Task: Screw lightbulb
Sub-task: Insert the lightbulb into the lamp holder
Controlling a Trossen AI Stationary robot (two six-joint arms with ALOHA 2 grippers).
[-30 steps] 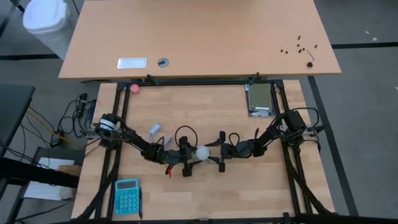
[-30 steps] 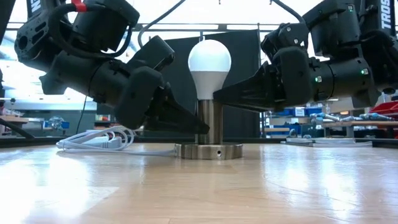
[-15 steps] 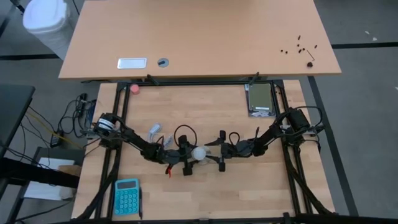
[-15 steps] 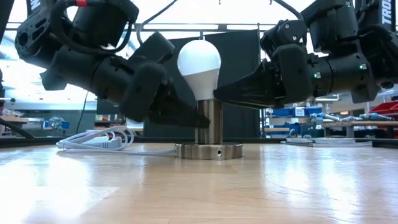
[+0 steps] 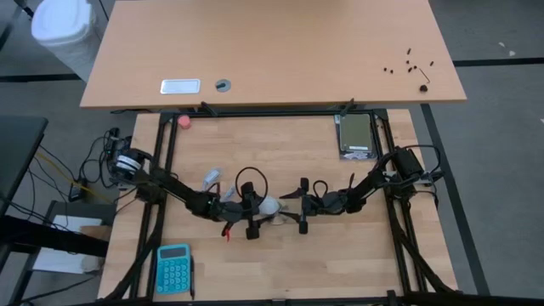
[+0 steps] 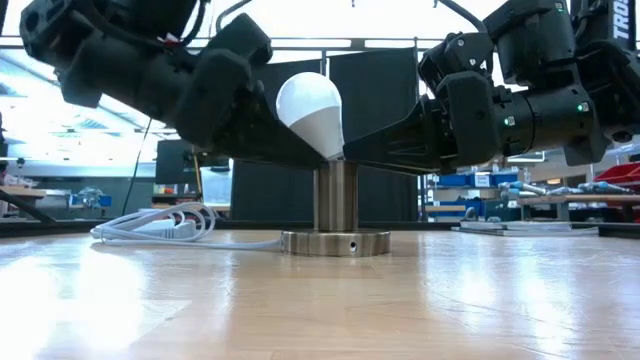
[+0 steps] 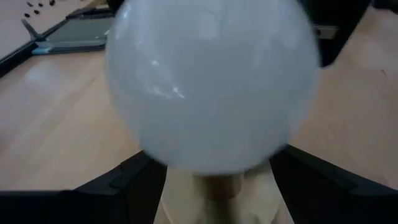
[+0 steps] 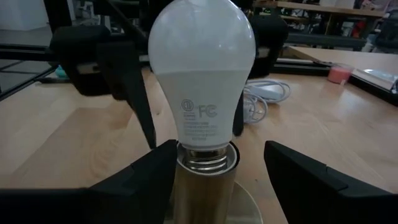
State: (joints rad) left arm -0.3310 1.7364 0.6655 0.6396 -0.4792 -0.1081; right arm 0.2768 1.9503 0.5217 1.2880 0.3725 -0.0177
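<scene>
Pale wood covers the table (image 5: 340, 255) on which both dark arms meet near the middle, the left arm reaching in from the left edge and the right arm from the right. Between them stands a metal socket (image 6: 336, 212), a short steel post on a round disc, with its white cord (image 6: 160, 225) coiled to the left. The lightbulb (image 6: 311, 112) sits at the top of that post, its globe leaning clearly to the left rather than standing straight, and in the right wrist view its silvery thread (image 8: 202, 155) shows only at the mouth of the post. The left gripper (image 5: 252, 210) has its fingers (image 8: 138, 102) set wide on either side of the bulb's neck, not yet gripping it. The right gripper (image 6: 350, 155) holds its fingers part-way open around the top of the post, not clamped on it. The lean is the worry: turning the bulb while it is tilted could cross the threads and jam it, or let it pop out of the socket and roll off. A hard squeeze on the neck might also crack it, and if the right gripper's grip slips, the whole socket would spin instead.
</scene>
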